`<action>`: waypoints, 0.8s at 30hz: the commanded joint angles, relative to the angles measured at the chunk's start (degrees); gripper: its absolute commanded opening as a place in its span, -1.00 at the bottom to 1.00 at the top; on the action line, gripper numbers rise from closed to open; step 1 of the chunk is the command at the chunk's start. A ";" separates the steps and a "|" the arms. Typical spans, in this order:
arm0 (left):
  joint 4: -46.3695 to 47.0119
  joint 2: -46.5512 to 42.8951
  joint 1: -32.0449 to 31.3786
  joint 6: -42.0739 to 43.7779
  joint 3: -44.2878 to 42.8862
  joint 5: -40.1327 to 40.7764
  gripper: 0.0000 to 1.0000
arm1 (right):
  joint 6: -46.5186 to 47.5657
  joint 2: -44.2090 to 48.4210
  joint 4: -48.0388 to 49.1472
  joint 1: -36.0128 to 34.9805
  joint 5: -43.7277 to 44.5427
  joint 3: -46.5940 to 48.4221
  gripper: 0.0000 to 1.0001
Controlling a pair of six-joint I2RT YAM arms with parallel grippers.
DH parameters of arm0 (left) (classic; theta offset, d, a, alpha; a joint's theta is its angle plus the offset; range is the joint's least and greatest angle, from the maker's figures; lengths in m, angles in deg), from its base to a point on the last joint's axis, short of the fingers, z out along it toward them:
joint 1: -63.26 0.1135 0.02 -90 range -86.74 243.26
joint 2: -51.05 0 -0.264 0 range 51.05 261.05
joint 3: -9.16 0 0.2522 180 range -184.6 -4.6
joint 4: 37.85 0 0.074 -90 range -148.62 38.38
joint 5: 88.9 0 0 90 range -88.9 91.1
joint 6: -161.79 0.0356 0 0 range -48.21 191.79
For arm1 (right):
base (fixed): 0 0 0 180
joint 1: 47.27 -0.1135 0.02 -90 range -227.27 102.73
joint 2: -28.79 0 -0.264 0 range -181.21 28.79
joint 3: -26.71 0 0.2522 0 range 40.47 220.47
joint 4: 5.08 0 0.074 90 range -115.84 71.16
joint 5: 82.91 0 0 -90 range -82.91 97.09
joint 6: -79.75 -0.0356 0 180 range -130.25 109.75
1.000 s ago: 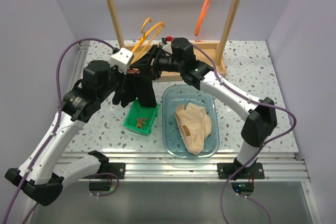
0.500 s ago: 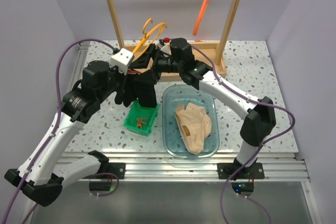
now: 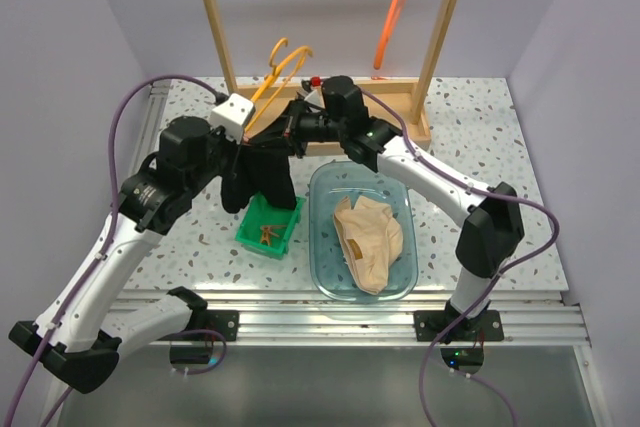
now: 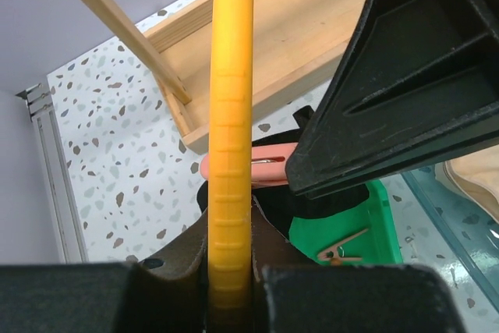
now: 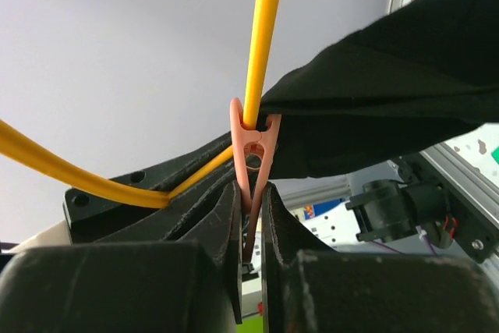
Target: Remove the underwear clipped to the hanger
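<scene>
Left jaws are clamped on the bar of the yellow hanger [image 4: 232, 115], and beside them the right jaws squeeze the tail of the pink clip [image 5: 251, 142] pinning the black underwear [image 3: 268, 179] to that hanger. The cloth drapes down from it, hiding part of the green bin [image 3: 285, 227] of brown clips [image 3: 266, 235] directly beneath. Right of the hanger and lower, the beige underwear [image 3: 368, 237] lies crumpled in the clear tub [image 3: 313, 237] on the tabletop [image 3: 460, 137] — behind the hanger stands the wooden rack [image 3: 213, 17], an orange hanger [image 3: 393, 7] dangling from it.
</scene>
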 commanded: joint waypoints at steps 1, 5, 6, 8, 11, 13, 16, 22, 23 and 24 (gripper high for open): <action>3.67 -1.22 -0.21 0.75 -0.09 1.87 -1.00 | 1.86 4.71 -0.44 0.35 -0.77 -3.52 -1.00; 3.32 -1.49 -0.21 0.48 -0.18 1.43 -1.00 | -0.07 8.49 4.30 1.67 1.78 -9.15 -1.00; 2.97 -0.96 -0.30 0.48 0.00 1.43 -1.00 | -0.16 9.28 5.09 2.20 1.96 -9.68 -1.00; 2.27 -0.52 -0.30 0.22 0.26 1.52 -1.00 | -0.07 10.08 5.18 2.55 2.48 -9.94 -1.00; 2.79 -1.22 -0.30 -0.48 0.70 2.83 -1.00 | 0.54 12.27 4.66 3.61 3.10 -11.34 -1.00; 2.88 -1.31 -0.21 -0.49 0.70 3.53 -1.00 | 0.89 14.64 4.13 4.40 4.42 -12.75 -1.00; 2.71 -1.05 -0.30 -0.66 0.61 5.20 -1.00 | 1.68 16.58 4.57 5.19 2.67 -15.21 -1.00; 3.67 -0.87 -0.21 -2.68 -1.23 11.08 -1.00 | 18.97 20.44 -12.19 5.02 0.63 -16.01 -1.00; 3.76 -0.70 -0.30 -2.94 -1.93 12.05 -1.00 | 21.52 22.02 -14.83 4.67 1.60 -17.23 -1.00; 3.94 -0.61 -0.21 -3.12 -2.37 12.76 -1.00 | 25.29 22.73 -19.12 4.40 2.57 -18.11 -1.00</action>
